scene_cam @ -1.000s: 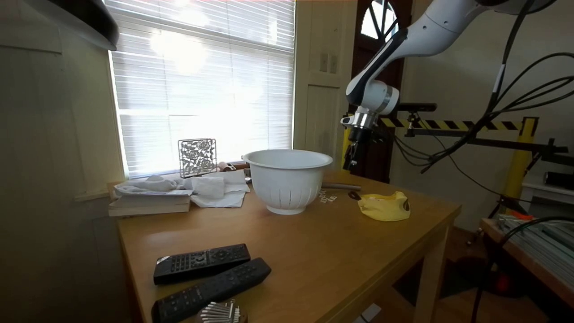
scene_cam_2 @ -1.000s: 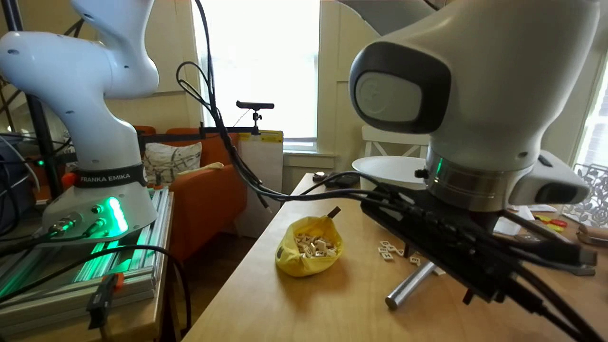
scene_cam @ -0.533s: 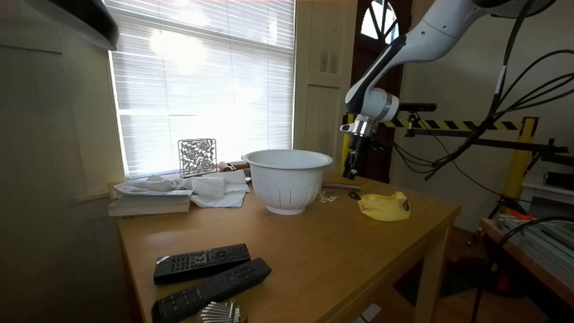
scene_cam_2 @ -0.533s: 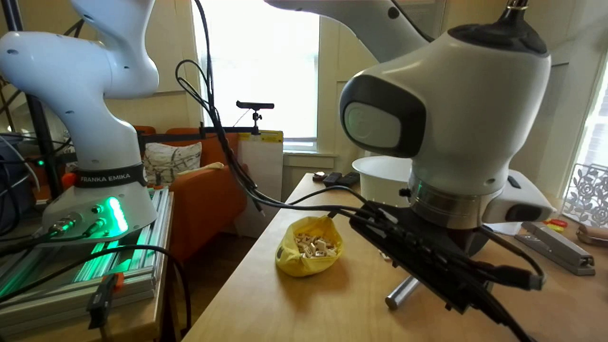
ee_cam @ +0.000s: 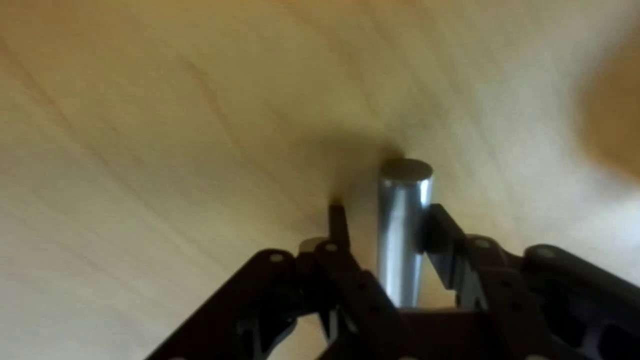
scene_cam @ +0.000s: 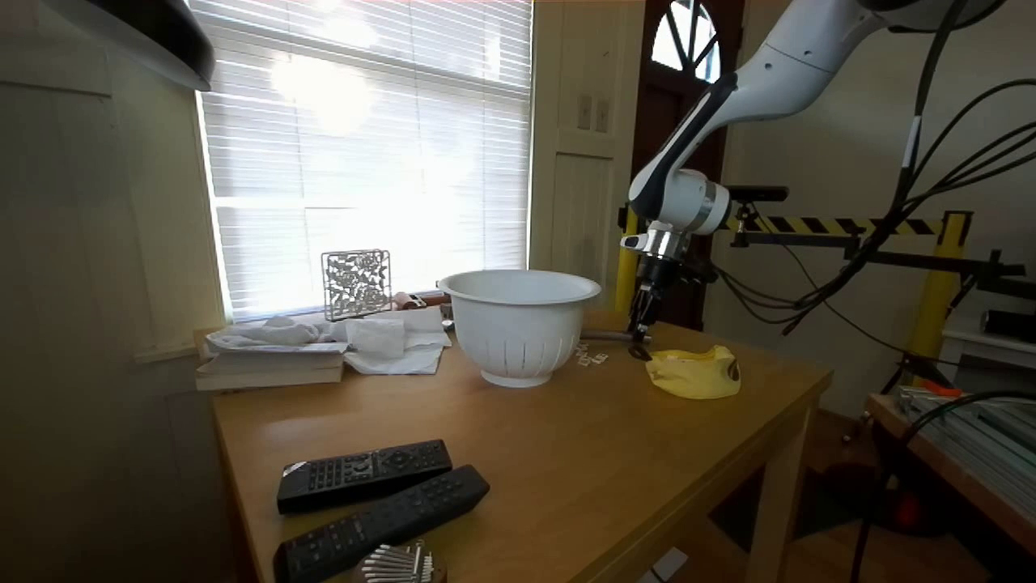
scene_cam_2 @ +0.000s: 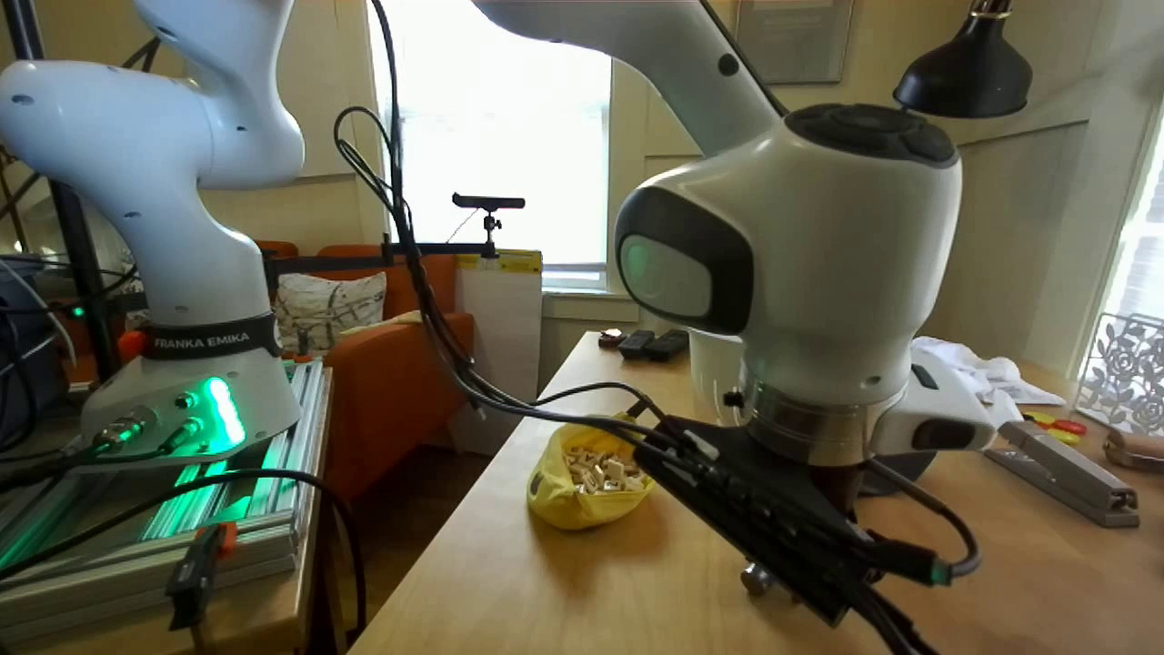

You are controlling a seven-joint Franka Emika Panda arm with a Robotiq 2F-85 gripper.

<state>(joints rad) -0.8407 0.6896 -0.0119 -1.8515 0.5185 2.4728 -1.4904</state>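
Observation:
A shiny metal rod lies on the wooden table, its round end facing up the wrist view. My gripper straddles this rod with both black fingers low over the tabletop. The right-hand finger overlaps the rod's edge; whether it presses on it I cannot tell. A visible gap separates the left-hand finger from the metal, so the jaws stand partly open. In an exterior view the gripper reaches down at the end of the rod. Elsewhere the arm hides all but the tip of the rod.
Close by sits a yellow bag full of letter tiles. Loose tiles lie beside the white bowl. Two remotes rest near the table's front, and a stapler stands beyond the arm. Cables hang over the bag.
The arm has come down in both exterior views, bringing the gripper from above the table to the rod. Bag, bowl and remotes have stayed put.

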